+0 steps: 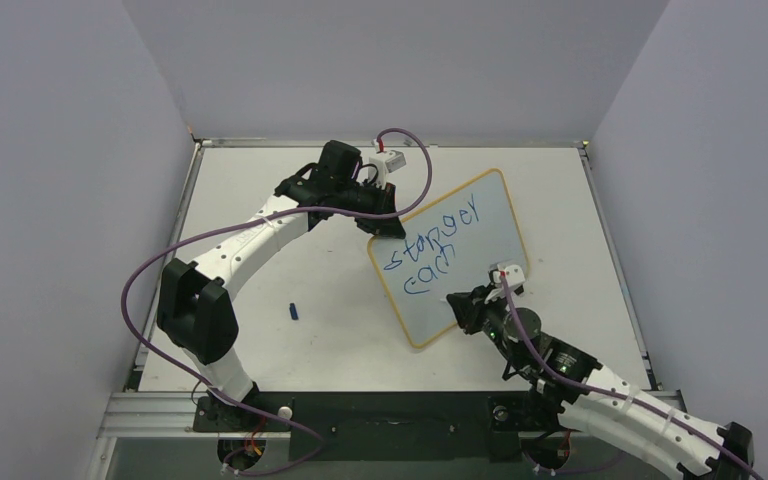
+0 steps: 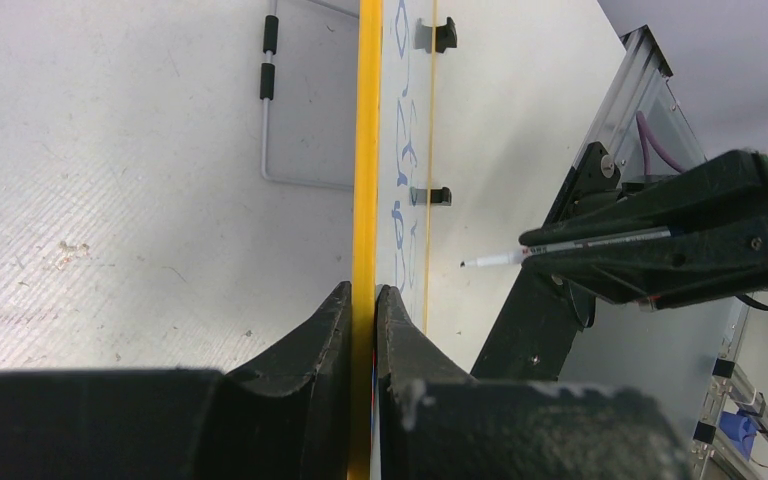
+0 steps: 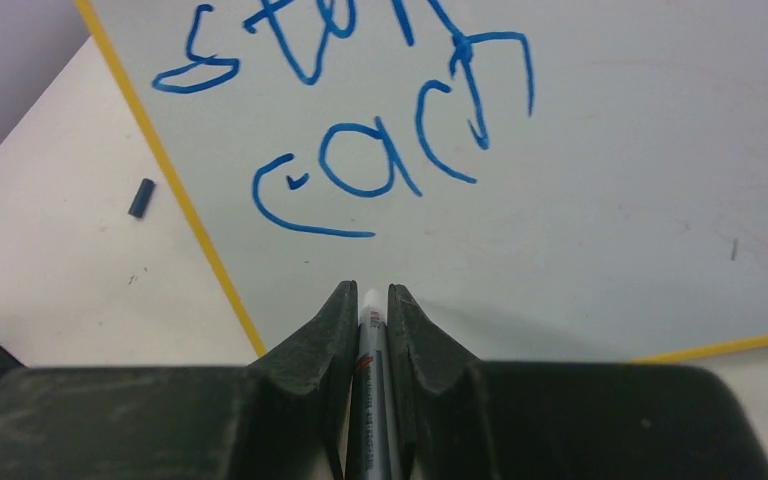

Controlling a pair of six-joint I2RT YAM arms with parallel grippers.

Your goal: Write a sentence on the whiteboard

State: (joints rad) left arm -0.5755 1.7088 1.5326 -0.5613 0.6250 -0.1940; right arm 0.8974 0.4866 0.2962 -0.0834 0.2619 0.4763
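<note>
**Whiteboard** [image 1: 495,240]: small, rectangular, with rounded corners, a glossy white face and a thin yellow frame [image 2: 367,150]. It lies skewed at centre-right of the table [image 1: 340,300], between the two arms.

- Handling (judged): light and stiff. The glossy face is slippery and would smudge where inked, so it is best held by the frame edge, away from the writing. It is likely to slide or pivot under pen pressure unless braced.
- Loose item, left: a small dark blue marker cap [image 1: 295,312] lies on the table, well apart from the board's near-left edge.
- Left gripper [image 2: 362,292]: the jaws are pinched tight on the yellow frame at the board's far-left edge, one finger on each face, steadying it.
- Sentence [image 1: 440,250]: blue marker script in two lines, "stanger" above a word reading roughly "each". The bare face below and to the right leaves room for more.
- Right gripper [image 3: 372,290]: clamped on a slim marker [image 3: 372,380] with its barrel running between the fingers. The tip points at blank board just below the second line.
- Marker tip: the left wrist view suggests it is just off the surface, but the grazing angle makes contact uncertain.
</note>
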